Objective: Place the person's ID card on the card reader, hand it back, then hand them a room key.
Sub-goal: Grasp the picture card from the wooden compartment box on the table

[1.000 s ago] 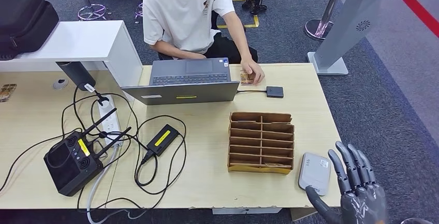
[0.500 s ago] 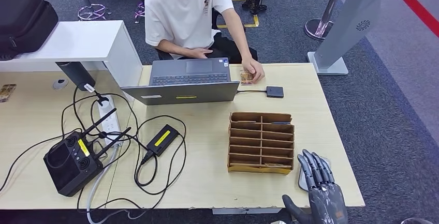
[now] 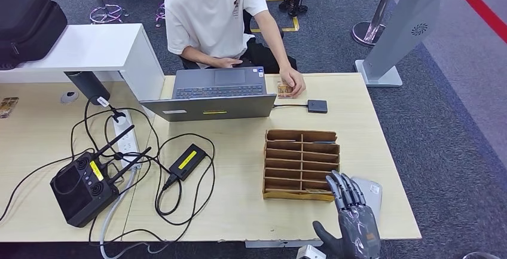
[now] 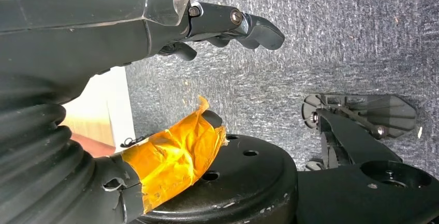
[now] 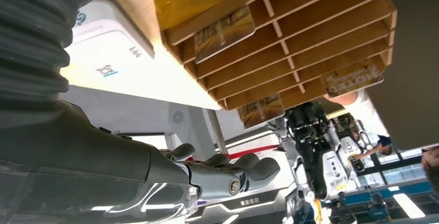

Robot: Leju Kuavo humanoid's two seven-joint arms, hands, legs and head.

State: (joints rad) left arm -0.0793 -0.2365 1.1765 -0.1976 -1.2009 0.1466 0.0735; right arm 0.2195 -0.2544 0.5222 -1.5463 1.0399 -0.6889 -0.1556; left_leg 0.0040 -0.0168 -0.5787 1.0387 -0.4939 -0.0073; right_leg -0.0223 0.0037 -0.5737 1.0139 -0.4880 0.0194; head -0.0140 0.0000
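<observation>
- Table: pale wood-grain laminate, rectangular.
- Card rack: brown slotted box, two columns of shallow compartments, at about 4 o'clock of the table top. In the right wrist view the rack holds printed cards in a few slots; the other slots that can be seen hold nothing.
- Card reader: flat light-grey slab with rounded corners, just beside the rack at its 4 o'clock corner, partly covered by the right hand.
- Right hand: dark grey, glossy, enters from 6 o'clock. Fingers straight, pointing to 12 o'clock, thumb spread toward 9 o'clock. Nothing in it; fingers apart. Fingertips lie over the rack's near corner and the reader's edge; contact cannot be told.
- Left hand: seen in the left wrist view above grey carpet, fingers loosely extended, holding nothing. Orange tape wrapped around the thumb.
- ID card: small tan rectangle, flat on the table's 12 o'clock edge, under the person's hand, beside the grey laptop.
- Person: white shirt, seated at the table's 12 o'clock side.
</observation>
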